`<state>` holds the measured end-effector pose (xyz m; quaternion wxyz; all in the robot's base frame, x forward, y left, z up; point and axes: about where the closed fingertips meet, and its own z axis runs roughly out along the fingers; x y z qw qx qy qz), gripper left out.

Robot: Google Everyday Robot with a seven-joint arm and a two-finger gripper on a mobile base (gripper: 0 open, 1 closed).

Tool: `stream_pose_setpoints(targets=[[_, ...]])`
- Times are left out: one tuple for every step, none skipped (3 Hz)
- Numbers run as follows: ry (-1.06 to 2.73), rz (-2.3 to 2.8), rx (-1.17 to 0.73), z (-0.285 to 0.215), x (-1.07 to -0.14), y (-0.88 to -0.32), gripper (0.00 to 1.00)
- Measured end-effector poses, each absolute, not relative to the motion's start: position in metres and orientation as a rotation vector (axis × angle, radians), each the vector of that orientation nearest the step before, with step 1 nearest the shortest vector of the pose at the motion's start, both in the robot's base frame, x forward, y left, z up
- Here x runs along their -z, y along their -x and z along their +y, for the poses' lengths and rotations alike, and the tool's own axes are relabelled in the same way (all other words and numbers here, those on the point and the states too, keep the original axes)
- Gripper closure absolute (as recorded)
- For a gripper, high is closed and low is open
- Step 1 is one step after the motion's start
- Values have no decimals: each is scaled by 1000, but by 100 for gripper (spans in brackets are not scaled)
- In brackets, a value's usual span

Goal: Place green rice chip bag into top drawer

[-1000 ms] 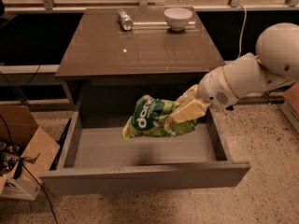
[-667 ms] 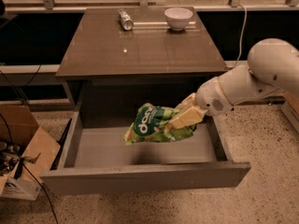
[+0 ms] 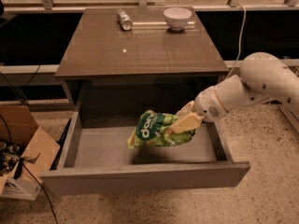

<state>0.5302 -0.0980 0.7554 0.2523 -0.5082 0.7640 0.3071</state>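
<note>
The green rice chip bag [image 3: 152,130] is crinkly and bright green with a dark oval and white lettering. It hangs sideways inside the open top drawer [image 3: 145,177], just above its floor, right of the middle. My gripper [image 3: 183,124] reaches in from the right on the white arm and is opening at the bag's right end. One pale finger [image 3: 187,122] lies across the bag.
The grey-brown cabinet top [image 3: 140,45] holds a small silver can [image 3: 124,19] and a white bowl [image 3: 177,17] at the back. A cardboard box [image 3: 23,148] with cables stands on the floor at the left. A cable hangs at the right back.
The gripper has lowered the bag deeper into the drawer and slightly toward the front. The arm has swung lower on the right.
</note>
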Motion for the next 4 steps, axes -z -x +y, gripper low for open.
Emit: stream_pose_setpoints(targets=[[1386, 2077, -838, -96, -755, -530, 37], [1389, 2076, -842, -95, -754, -529, 14], [1392, 2076, -845, -93, -753, -529, 0], [1392, 2076, -845, -93, -753, -529, 0]])
